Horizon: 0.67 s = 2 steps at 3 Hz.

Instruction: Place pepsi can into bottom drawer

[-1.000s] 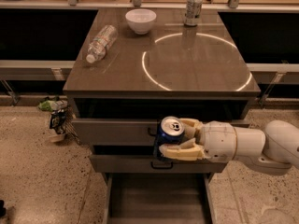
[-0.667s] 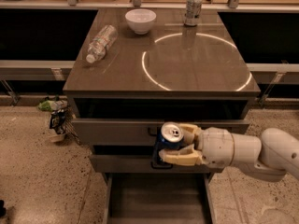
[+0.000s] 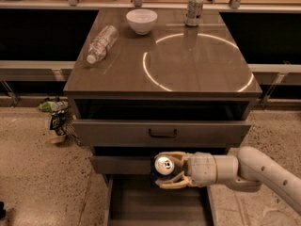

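Clamping the pepsi can [image 3: 163,165] between both fingers, the gripper [image 3: 164,170] hangs just over the open bottom drawer [image 3: 136,204], apparently so the can drops straight inside.

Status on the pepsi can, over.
Gripper shut on pepsi can, held above open bottom drawer. Not yet released. Nothing blocking the drawer.
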Each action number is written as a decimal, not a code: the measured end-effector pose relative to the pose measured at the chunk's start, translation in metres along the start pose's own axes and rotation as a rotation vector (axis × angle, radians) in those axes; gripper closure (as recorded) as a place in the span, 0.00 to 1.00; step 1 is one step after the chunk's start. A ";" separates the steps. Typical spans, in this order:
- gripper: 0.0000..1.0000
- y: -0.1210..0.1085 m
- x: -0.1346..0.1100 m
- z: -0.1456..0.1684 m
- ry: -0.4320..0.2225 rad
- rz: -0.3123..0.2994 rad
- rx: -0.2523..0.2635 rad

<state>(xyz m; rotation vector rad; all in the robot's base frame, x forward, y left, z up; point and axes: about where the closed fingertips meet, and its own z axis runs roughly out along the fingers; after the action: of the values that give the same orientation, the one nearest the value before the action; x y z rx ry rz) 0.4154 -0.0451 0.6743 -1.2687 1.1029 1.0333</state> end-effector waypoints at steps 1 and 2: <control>1.00 0.015 0.037 0.004 0.038 -0.057 -0.046; 1.00 0.016 0.039 0.004 0.034 -0.057 -0.044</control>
<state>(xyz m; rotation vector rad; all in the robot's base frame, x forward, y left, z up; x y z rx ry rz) 0.4069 -0.0408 0.6328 -1.3496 1.0686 1.0012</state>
